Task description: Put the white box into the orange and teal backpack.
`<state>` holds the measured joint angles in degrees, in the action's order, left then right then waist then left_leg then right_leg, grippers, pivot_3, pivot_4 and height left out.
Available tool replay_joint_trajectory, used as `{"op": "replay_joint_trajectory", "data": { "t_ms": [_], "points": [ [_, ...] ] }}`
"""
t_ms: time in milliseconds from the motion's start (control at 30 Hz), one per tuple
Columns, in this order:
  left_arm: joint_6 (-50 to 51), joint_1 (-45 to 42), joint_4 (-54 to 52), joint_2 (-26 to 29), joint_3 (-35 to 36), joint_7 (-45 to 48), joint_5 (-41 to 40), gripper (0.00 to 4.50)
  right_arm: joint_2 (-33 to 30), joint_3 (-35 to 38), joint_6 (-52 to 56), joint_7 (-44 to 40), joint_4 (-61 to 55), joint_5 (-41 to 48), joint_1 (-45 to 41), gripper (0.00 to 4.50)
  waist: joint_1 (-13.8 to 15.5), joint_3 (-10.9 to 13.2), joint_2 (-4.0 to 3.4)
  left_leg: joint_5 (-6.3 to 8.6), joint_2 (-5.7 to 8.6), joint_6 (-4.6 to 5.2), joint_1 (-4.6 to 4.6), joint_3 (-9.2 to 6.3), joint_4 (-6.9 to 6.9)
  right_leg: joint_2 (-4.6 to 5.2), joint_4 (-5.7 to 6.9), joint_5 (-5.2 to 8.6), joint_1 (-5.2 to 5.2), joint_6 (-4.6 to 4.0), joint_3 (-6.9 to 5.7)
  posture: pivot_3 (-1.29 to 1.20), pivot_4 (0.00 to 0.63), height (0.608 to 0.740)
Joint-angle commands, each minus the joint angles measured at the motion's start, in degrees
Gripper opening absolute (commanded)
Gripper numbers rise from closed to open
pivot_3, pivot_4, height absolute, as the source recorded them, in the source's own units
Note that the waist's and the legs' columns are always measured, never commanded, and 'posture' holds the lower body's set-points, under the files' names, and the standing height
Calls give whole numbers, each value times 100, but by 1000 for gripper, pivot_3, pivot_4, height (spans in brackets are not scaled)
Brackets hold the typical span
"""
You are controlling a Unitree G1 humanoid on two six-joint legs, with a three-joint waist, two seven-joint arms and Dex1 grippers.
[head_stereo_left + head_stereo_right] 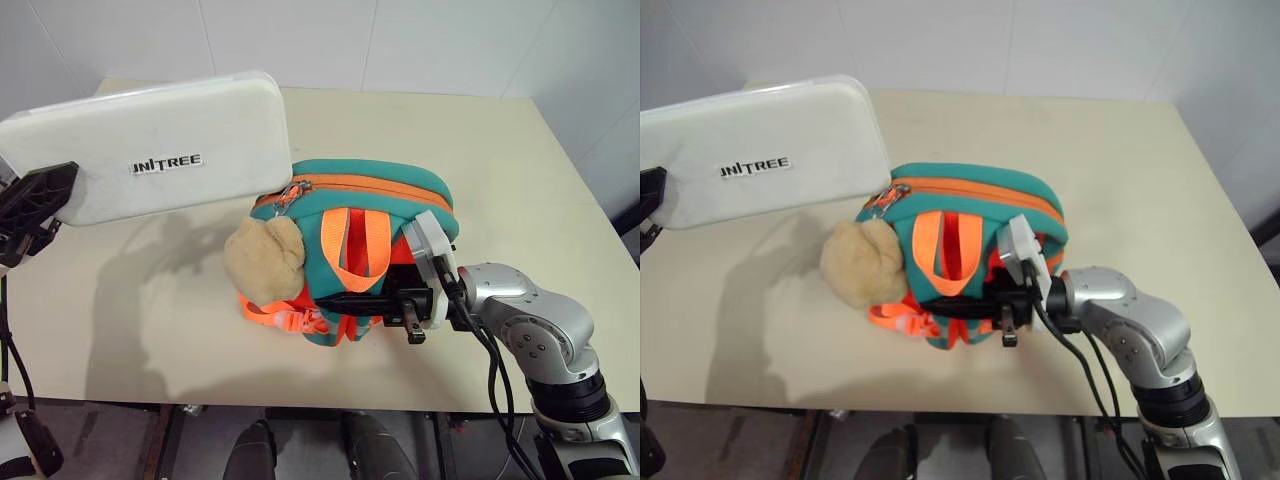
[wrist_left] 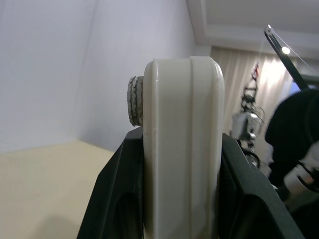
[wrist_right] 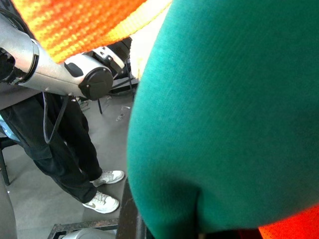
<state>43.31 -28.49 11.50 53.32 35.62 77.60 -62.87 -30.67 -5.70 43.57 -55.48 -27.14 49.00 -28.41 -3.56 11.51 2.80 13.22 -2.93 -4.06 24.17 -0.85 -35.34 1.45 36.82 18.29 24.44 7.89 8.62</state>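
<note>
The white box (image 1: pixel 160 145), a flat case with dark lettering on its lid, hangs tilted in the air above the table's left side. My left gripper (image 1: pixel 40 200) is shut on its left end, and in the left wrist view the box edge (image 2: pixel 182 124) sits between the two black fingers (image 2: pixel 119 194). The orange and teal backpack (image 1: pixel 375 195) stands upright on the table's middle with its orange zipper line along the top. A beige plush piece (image 1: pixel 265 258) hangs at its left. My right gripper (image 1: pixel 365 303) is shut on the backpack's near side, low down, with teal fabric (image 3: pixel 224 124) close in the right wrist view.
The beige table (image 1: pixel 500 180) has bare surface to the right and behind the backpack. Orange straps with buckles (image 1: pixel 285 318) trail near the table's front edge. A person's legs and white shoes (image 3: pixel 102 199) stand on the floor near the table.
</note>
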Motion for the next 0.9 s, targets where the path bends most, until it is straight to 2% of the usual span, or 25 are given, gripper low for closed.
{"op": "replay_joint_trajectory", "data": {
  "t_ms": [33,333,700,900],
  "points": [
    [-166,80,-168,254,-160,313,278,1320,69,-13,-115,-5,-88,13,-90,3,-3,0,0,0,0,0,-1,0,-1,0,2,1,0,-1,0,0,150,740],
    [-816,-143,-62,314,-804,417,1113,1317,95,11,-114,9,-79,-11,-97,3,8,0,0,-2,0,1,-2,0,-19,-1,16,2,-2,-4,-1,0,150,740],
    [-1639,-956,778,873,-1685,1349,2107,1300,99,34,-151,76,-59,-31,-101,3,15,0,0,-1,0,2,-1,-2,-27,-5,19,2,-5,-2,-1,0,150,740],
    [-2039,-1171,1048,1172,-2378,1490,2507,1300,108,19,-190,80,-29,-43,-99,3,18,0,0,-1,0,3,-1,-3,-32,-5,26,2,-5,-2,-1,0,150,740]
  ]
}}
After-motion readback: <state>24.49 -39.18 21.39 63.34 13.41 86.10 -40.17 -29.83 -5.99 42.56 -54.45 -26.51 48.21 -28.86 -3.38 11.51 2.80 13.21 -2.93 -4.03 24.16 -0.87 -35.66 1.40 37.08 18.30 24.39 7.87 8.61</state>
